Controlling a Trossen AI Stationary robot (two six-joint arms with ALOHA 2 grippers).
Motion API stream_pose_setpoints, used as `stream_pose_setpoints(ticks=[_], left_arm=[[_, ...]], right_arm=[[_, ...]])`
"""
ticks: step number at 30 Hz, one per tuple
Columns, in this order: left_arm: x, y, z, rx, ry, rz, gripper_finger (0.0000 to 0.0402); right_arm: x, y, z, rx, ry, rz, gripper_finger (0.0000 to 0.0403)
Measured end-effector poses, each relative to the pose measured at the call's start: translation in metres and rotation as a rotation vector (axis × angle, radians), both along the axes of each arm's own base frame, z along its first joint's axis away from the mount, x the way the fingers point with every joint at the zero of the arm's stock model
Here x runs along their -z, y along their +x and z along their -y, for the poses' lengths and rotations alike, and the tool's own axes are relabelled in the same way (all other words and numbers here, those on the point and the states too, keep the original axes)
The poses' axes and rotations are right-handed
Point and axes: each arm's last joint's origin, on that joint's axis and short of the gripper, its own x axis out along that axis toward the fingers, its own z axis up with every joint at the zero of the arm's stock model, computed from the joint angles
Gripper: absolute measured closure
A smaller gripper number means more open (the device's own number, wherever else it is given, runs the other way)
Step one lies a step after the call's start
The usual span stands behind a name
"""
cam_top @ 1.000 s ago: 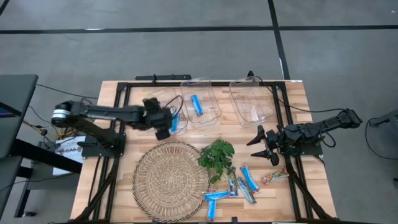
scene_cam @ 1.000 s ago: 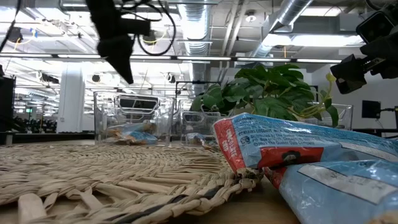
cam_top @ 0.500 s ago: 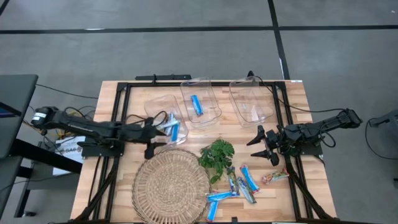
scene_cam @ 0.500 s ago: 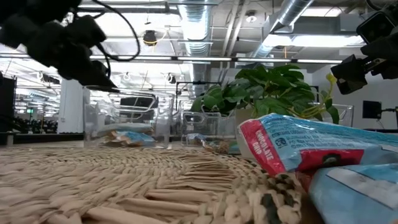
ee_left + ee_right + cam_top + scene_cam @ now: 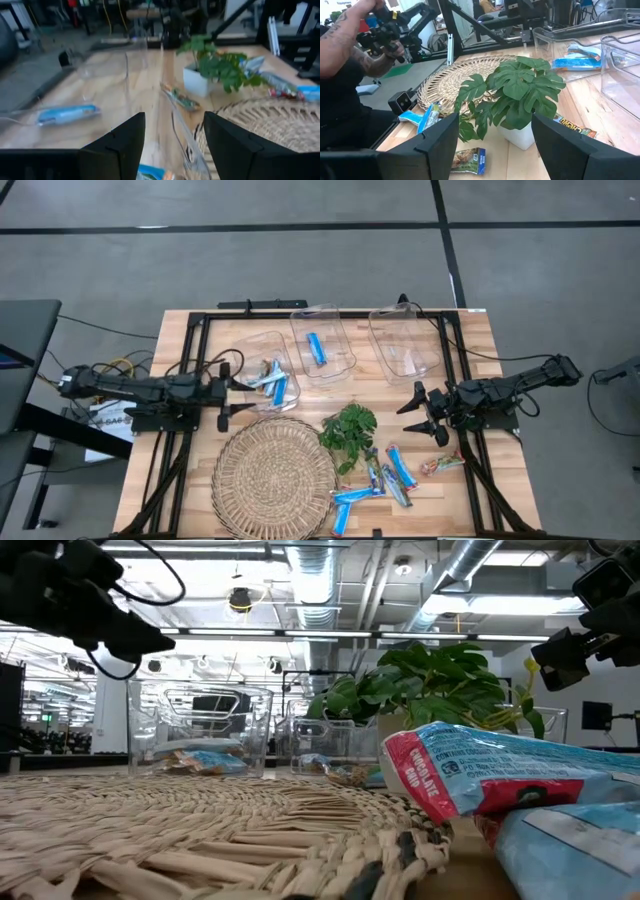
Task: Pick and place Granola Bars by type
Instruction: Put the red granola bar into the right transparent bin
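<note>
"CHOCOLATE CHIP" is read on the red end of the nearest granola bar wrapper [image 5: 470, 775]. The smaller print there is illegible. "CHEWY" is seen on the bar [image 5: 572, 128] beside the plant pot.

A wooden table [image 5: 200, 480] is seen from above; a round woven mat [image 5: 273, 473] is laid near its front; three clear bins [image 5: 322, 345] are set along the back; a green plant [image 5: 348, 432] and loose Granola Bars [image 5: 385, 475] are placed beside the mat.

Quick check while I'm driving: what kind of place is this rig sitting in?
Probably a large robotics lab or workshop: exposed ceiling ducts and strip lights overhead, another black frame behind the wooden table, and a person handling a controller nearby.
</note>
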Motion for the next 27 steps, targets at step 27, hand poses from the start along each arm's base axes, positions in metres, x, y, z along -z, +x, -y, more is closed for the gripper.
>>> stream_pose_setpoints(ticks=[27], left_arm=[[0.008, -0.017, 0.002, 0.135, 0.109, 0.213, 0.0206]], right_arm=[[0.0, 0.0, 0.0, 0.0, 0.0, 0.0, 0.0159]])
